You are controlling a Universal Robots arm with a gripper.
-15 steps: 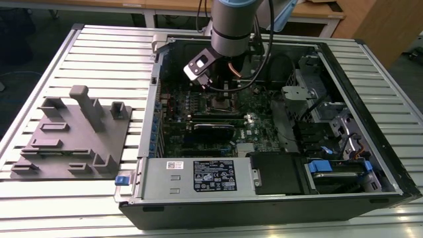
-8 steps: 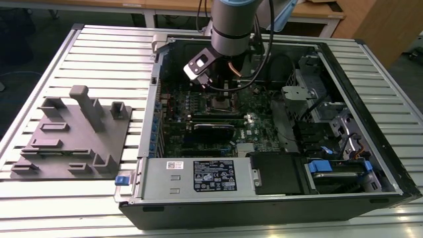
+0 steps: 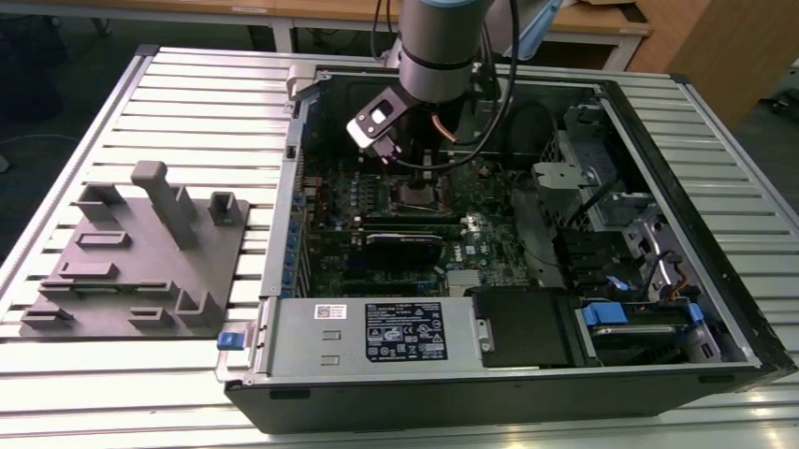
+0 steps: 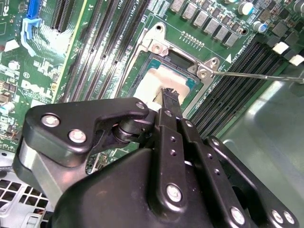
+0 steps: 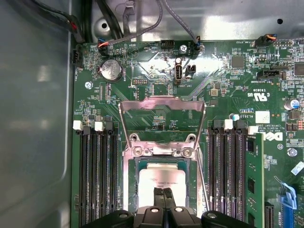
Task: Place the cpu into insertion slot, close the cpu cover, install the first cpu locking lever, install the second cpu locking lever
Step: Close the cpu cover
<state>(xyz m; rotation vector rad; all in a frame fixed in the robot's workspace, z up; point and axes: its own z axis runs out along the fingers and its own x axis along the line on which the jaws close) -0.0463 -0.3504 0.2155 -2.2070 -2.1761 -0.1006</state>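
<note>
Silvery ribbed slats make up the table (image 3: 187, 84) in the exterior view, and on it lies an open black computer case (image 3: 525, 398). A matt grey moulded fixture (image 3: 138, 262) sits to the exterior view's left of the case. The pale grey arm (image 3: 437, 47) comes down into the case, and the gripper (image 3: 409, 173) hangs right above the insertion slot (image 3: 418, 196). From here I cannot tell how the jaws stand.

In the second wrist view the gripper (image 4: 170, 96) is glossy black, with linked bars and bright rivet heads. Its two narrow fingers (image 4: 171, 123) are pressed flat together with nothing between them. Their joined tip hangs above the cpu (image 4: 164, 78), a dull, pale metal square lying flat inside the insertion slot (image 4: 138, 76). A thin bare wire lever (image 4: 256, 75) juts out from one corner of the socket, over the long black memory slots (image 4: 228, 90).

In the first wrist view the gripper (image 5: 165, 193) again shows its fingertips (image 5: 161, 194) closed on each other, hanging above the cpu (image 5: 161, 178). The cpu is seated in the silver-rimmed insertion slot (image 5: 129, 190). The cpu cover (image 5: 161, 103), a thin shiny frame with an open window, stands raised on its hinge, off the chip, with green circuit board (image 5: 223, 95) showing through the window. Ribbed black memory slots (image 5: 97, 180) flank the socket.
</note>
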